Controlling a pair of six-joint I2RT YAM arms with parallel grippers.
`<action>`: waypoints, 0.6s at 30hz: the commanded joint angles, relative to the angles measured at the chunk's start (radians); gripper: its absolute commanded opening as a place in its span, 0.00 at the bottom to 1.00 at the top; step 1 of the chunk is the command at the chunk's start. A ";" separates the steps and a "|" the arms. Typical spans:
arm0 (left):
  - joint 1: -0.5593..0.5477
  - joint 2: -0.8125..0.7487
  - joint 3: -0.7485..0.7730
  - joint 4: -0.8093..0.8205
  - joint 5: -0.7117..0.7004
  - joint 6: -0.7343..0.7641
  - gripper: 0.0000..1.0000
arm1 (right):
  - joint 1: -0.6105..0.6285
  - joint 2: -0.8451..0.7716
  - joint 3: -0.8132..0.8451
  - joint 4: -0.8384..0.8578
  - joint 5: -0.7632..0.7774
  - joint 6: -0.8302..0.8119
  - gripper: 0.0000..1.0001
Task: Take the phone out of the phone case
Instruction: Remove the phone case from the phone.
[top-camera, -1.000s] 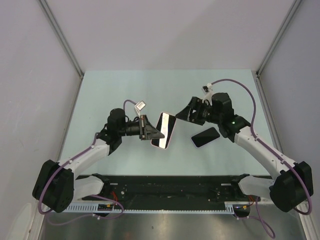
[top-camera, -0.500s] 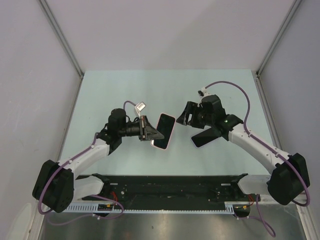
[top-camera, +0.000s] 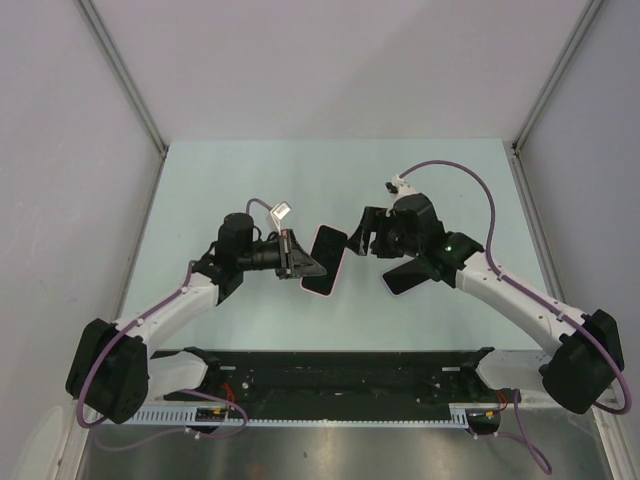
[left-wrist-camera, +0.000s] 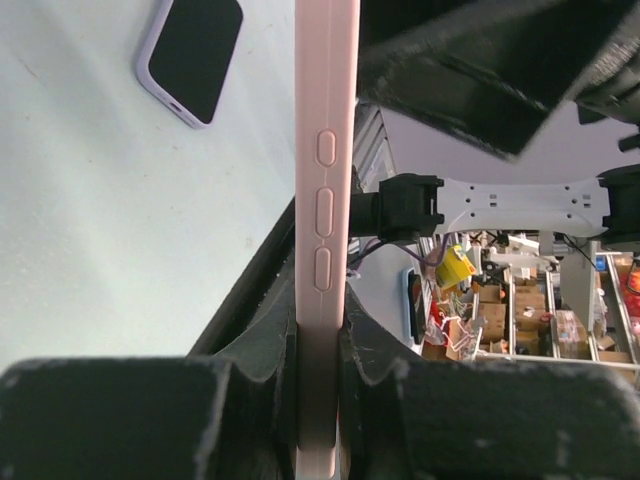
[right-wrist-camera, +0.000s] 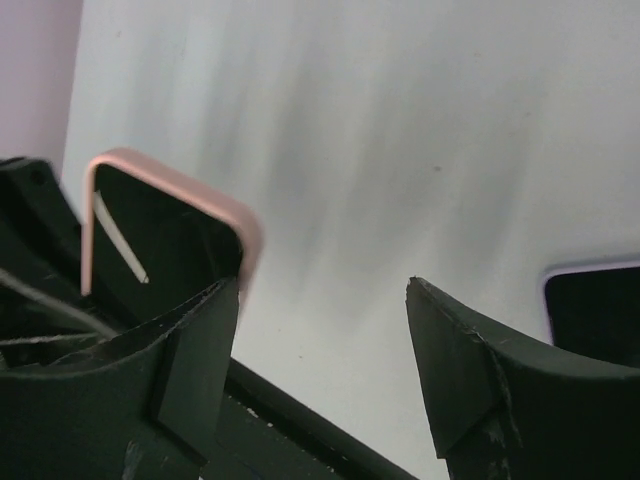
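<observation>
Left gripper (left-wrist-camera: 320, 395) fingers clamp the pink phone case (left-wrist-camera: 326, 180), holding it screen up above the table (top-camera: 200, 190). Right gripper (right-wrist-camera: 323, 295) is spread wide, one finger just beside the case's corner. Right of the case, a dark, pale-rimmed phone (top-camera: 410, 273) lies flat.

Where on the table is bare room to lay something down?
Free: far strip of the pale green table, by the back wall. Crowded: centre, with left end effector, right end effector, pink-cased phone, lilac-cased phone.

I've got white plastic arm shells (top-camera: 165, 312), black joints (top-camera: 105, 365), purple cables (top-camera: 440, 164) trailing, a green lamp (top-camera: 449, 239) lit, and my right gripper's (right-wrist-camera: 323, 295) black fingers (right-wrist-camera: 470, 370) look scuffed.
</observation>
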 joint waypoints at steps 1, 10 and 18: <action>0.000 -0.022 0.062 0.003 0.008 0.059 0.00 | 0.085 -0.007 0.092 0.021 0.070 -0.076 0.73; 0.000 -0.004 0.037 0.025 0.006 0.050 0.00 | 0.083 0.024 0.117 -0.064 0.203 -0.065 0.60; 0.000 -0.009 0.036 0.044 0.011 0.034 0.00 | 0.070 0.062 0.123 -0.074 0.187 -0.065 0.44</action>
